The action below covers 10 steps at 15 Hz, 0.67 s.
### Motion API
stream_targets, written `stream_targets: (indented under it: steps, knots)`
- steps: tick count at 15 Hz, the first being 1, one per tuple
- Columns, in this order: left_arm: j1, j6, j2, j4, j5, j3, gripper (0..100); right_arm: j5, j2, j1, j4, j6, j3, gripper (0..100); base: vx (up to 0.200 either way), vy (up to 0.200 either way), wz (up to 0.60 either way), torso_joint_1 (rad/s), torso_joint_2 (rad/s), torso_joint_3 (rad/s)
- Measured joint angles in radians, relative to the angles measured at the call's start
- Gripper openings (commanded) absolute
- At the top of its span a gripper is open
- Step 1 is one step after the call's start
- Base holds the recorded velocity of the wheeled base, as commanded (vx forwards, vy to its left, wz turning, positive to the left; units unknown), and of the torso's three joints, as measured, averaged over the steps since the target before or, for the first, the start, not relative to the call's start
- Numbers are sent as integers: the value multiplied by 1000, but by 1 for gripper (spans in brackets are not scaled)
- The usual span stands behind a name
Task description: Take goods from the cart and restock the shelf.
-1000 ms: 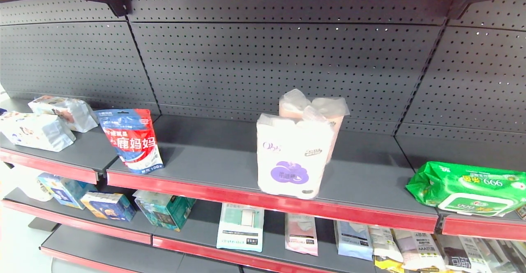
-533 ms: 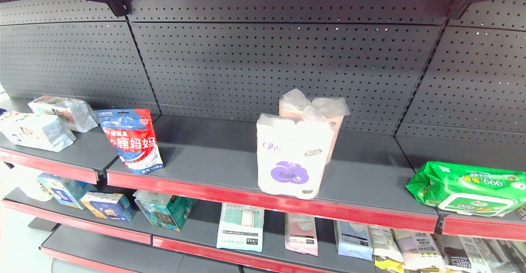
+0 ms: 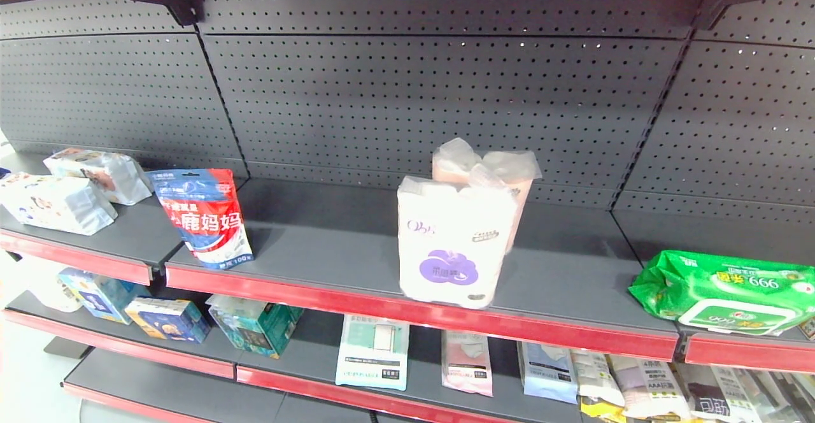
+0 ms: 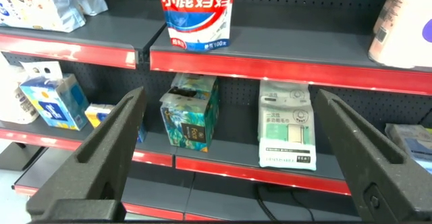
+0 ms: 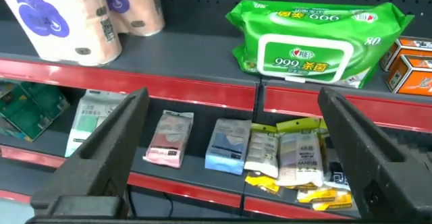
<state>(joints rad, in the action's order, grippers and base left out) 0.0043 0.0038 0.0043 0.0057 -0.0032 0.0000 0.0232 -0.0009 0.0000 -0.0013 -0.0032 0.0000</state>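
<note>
The left gripper (image 4: 229, 96) and right gripper (image 5: 233, 92) are hanging wide open, holding nothing, before the shelf (image 3: 407, 311). Near its red front edge a white, purple-printed toilet-paper pack (image 3: 449, 244) is standing upright, long axis vertical, print facing outward, a pinkish pack (image 3: 512, 184) standing just behind.

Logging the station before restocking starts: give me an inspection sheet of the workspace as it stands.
Surface: dark middle shelf, red front edge, mostly bare.
Job's things: white roll pack upright near the front edge, pinkish roll pack behind it; blue-red pouch upright to its left; green wipes pack lying to its right.
Clutter: nothing seen.
Grippers: left pincer and right pincer open, empty.
Cables: a dark cord, it seems, below the lower shelf.
Surroundings: perforated back panel; lower shelf holds boxes and packets.
</note>
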Motion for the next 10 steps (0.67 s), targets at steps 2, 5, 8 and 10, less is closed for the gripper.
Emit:
stream_targets:
  steps: [2,5,8,10]
  knots:
    - [0,1,0,0,0,0,100,0,0,0,0,0,0,100,0,0,-300,4,4,4]
    - [0,0,-1,0,0,0,100,1,0,0,0,1,0,100,0,0,-600,1,2,2]
    - [0,0,-1,0,0,0,100,0,0,0,0,0,0,100,0,0,-600,7,4,1]
    - [0,0,-1,0,0,0,100,1,0,0,0,0,0,100,0,0,-600,2,0,-5]
